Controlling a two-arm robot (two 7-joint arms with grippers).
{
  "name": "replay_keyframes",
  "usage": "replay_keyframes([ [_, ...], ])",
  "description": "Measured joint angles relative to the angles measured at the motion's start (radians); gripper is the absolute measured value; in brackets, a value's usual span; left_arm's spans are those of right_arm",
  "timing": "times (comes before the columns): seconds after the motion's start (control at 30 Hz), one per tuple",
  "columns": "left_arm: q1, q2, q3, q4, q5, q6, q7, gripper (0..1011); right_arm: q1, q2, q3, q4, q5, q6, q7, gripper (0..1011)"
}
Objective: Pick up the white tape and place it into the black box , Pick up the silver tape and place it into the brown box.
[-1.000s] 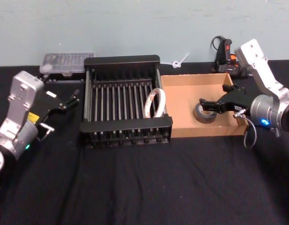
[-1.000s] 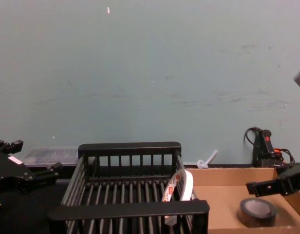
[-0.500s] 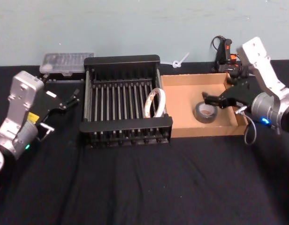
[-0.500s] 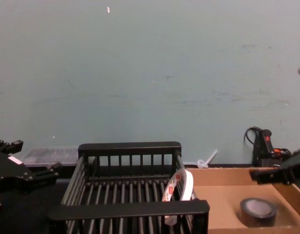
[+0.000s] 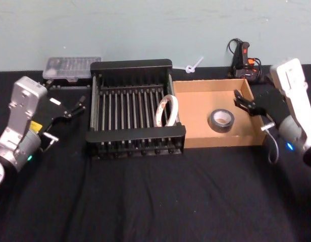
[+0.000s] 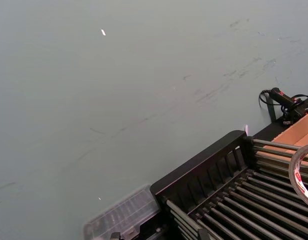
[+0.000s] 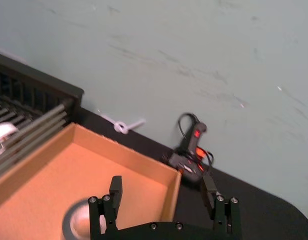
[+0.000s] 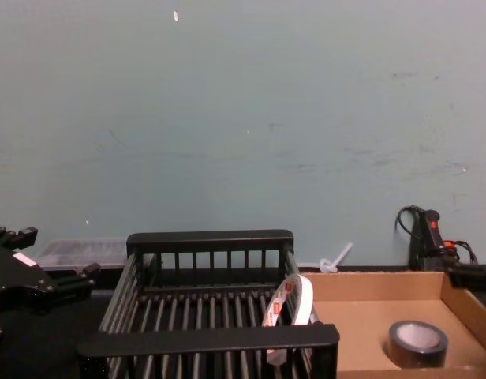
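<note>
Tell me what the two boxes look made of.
Black box: looks like moulded plastic, matte, with barred sides and a slatted bottom. Brown box: looks like plain cardboard, a dull tan surface with thin, low walls.

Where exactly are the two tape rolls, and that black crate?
white tape (image 5: 166, 110), head view, on the ring's outer face.
silver tape (image 5: 221, 120), head view, on the roll's grey side.
black crate (image 5: 131, 64), head view, on its far rim.

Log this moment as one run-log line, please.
white tape: in black box | silver tape: in brown box | right gripper: open, empty | left gripper: parked left
</note>
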Motion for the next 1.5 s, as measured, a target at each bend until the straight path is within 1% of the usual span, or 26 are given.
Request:
replay_keyframes([
  [0.23, 0.0, 0.0, 0.0, 0.0, 0.0, 0.0, 0.0, 1001, -0.061, -0.003, 0.033, -0.01, -0.015, -0.011, -0.029, 1003],
  [0.47, 0.0, 0.0, 0.0, 0.0, 0.0, 0.0, 0.0, 1001, -0.08, -0.019, 0.058, -0.007, -0.021, -0.012, -0.033, 1003],
  [0.63, 0.0, 0.0, 0.0, 0.0, 0.0, 0.0, 0.0, 1001, -0.08, -0.032, 0.072, -0.005, -0.02, -0.011, -0.029, 1003],
  [1.5, 0.0, 0.0, 0.0, 0.0, 0.0, 0.0, 0.0, 1001, -0.081, -0.028, 0.067, -0.005, -0.02, -0.011, -0.03, 1003],
])
